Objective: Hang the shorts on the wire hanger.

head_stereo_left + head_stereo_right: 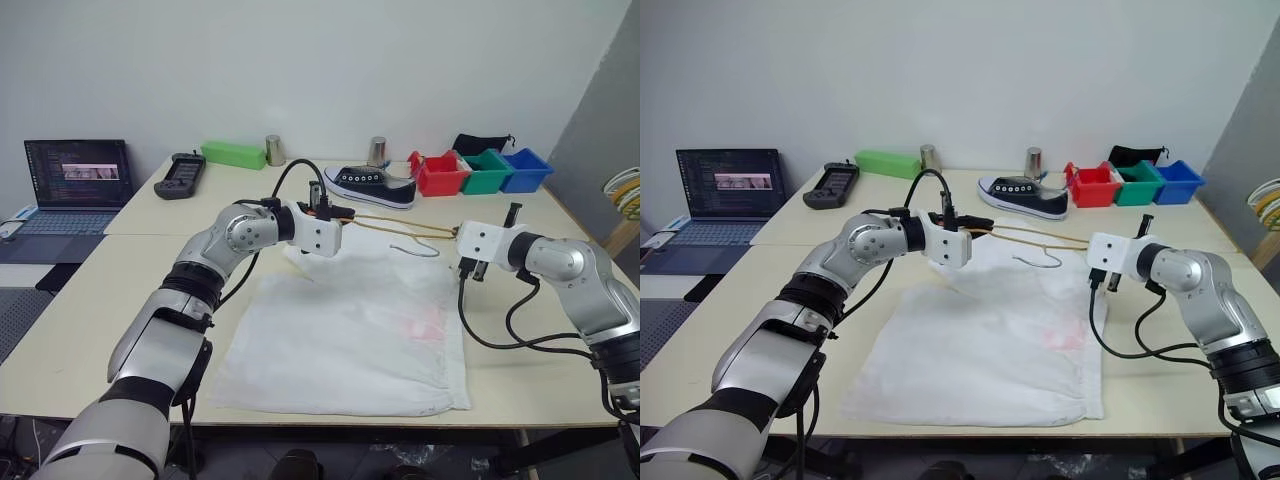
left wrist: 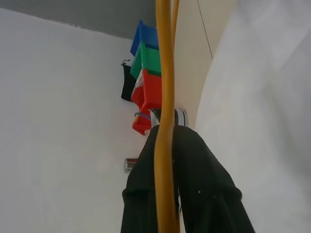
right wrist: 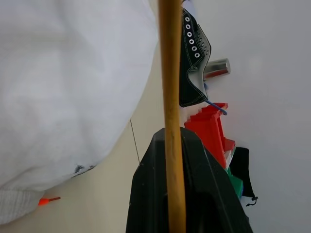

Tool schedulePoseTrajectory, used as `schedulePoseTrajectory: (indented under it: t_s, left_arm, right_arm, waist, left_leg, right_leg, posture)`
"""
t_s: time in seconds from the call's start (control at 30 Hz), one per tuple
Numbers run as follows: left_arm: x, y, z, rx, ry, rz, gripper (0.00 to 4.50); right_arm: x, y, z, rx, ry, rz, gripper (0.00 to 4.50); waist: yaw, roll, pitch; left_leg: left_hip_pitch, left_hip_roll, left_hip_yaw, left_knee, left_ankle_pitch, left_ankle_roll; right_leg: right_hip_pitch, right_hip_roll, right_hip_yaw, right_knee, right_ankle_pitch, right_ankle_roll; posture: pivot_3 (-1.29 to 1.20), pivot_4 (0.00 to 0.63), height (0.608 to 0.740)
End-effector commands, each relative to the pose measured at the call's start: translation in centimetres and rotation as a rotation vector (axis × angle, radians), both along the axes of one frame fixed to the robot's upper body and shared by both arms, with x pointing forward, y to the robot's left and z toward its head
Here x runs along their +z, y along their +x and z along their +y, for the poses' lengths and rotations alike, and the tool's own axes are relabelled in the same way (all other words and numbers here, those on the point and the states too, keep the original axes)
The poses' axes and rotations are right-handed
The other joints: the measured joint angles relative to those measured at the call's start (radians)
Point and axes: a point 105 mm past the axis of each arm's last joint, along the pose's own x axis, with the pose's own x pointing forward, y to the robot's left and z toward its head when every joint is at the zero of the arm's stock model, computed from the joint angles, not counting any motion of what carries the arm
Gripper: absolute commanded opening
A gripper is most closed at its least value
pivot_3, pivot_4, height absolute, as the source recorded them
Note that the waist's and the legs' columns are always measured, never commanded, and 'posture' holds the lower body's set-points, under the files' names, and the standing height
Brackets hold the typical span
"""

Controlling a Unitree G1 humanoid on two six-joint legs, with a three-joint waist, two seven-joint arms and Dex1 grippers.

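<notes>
Right up front, lay flat on the tabletop [image 1: 90, 300], the shorts [image 1: 350, 335], hem near the front edge. Beyond, held aloft between left hand [image 1: 335, 211] and right hand [image 1: 462, 235], both pinching the wire hanger [image 1: 400, 228]. Left open room underneath for threading. Sat further back, shoe [image 1: 368, 186] and bins [image 1: 485, 171].

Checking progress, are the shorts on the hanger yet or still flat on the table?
Flat: the shorts lie spread on the table, hanger above their far edge.

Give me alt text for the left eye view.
Both grippers, left and right, hold a wire hanger above white shorts spread flat on a table. Behind sit a shoe and colored bins.
</notes>
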Motion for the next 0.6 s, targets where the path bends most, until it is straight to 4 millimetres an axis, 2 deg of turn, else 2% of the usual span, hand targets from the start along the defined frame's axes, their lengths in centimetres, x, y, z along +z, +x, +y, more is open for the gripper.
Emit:
schedulePoseTrajectory:
  t_s: [0.03, 0.23, 0.37, 0.4, 0.53, 0.6]
  left_arm:
    - [2.3, -0.3, -0.2, -0.03, -0.065, -0.043, 1.2]
    - [3.2, -0.4, 0.2, -0.046, -0.122, -0.024, 2.53]
    - [3.9, -0.8, 0.2, -0.083, -0.136, -0.004, 3.37]
    - [4.0, -0.8, 0.2, -0.086, -0.137, 0.001, 3.61]
    - [3.5, -1.2, 0.2, -0.106, -0.152, 0.092, 4.48]
    - [3.6, -1.3, 0.1, -0.107, -0.205, 0.142, 4.48]
  right_arm:
    - [1.3, 0.1, -0.1, -0.002, 0.016, -0.051, 0.0]
    - [0.7, 0.0, -0.4, -0.019, 0.034, -0.03, 0.0]
    - [0.2, 0.3, -1.7, -0.089, 0.108, 0.013, 0.0]
    - [0.1, 0.3, -2.1, -0.105, 0.12, 0.024, 0.0]
    - [-2.2, -0.7, -5.9, -0.252, 0.238, 0.175, 0.0]
    - [-3.2, -1.9, -7.2, -0.303, 0.29, 0.271, 0.0]
  waist:
    - [0.0, 0.0, 0.0]
    - [0.0, 0.0, 0.0]
    - [0.001, 0.0, 0.0]
    - [0.001, 0.0, 0.0]
    - [0.004, 0.0, 0.0]
    - [0.008, 0.0, 0.0]
  left_leg:
    - [0.0, 0.0, 0.0, 0.0, 0.0, 0.0]
    - [0.0, 0.0, 0.0, 0.0, 0.0, 0.0]
    - [0.0, 0.0, 0.0, 0.0, 0.0, 0.0]
    - [0.0, 0.0, 0.0, 0.0, 0.0, 0.0]
    - [0.0, 0.0, 0.0, 0.0, 0.0, 0.0]
    - [0.0, 0.0, 0.0, 0.0, 0.0, 0.0]
  right_leg:
    - [0.0, 0.0, 0.0, 0.0, 0.0, 0.0]
    - [0.0, 0.0, 0.0, 0.0, 0.0, 0.0]
    - [0.0, 0.0, 0.0, 0.0, 0.0, 0.0]
    - [0.0, 0.0, 0.0, 0.0, 0.0, 0.0]
    - [0.001, 0.001, 0.0, 0.0, 0.0, 0.0]
    - [0.001, 0.001, 0.0, 0.0, 0.0, 0.0]
  posture:
    - [0.21, 0.0, 0.74]
    - [0.22, 0.0, 0.74]
    - [0.22, 0.0, 0.74]
    - [0.22, 0.0, 0.74]
    - [0.22, 0.0, 0.74]
    - [0.22, 0.0, 0.74]
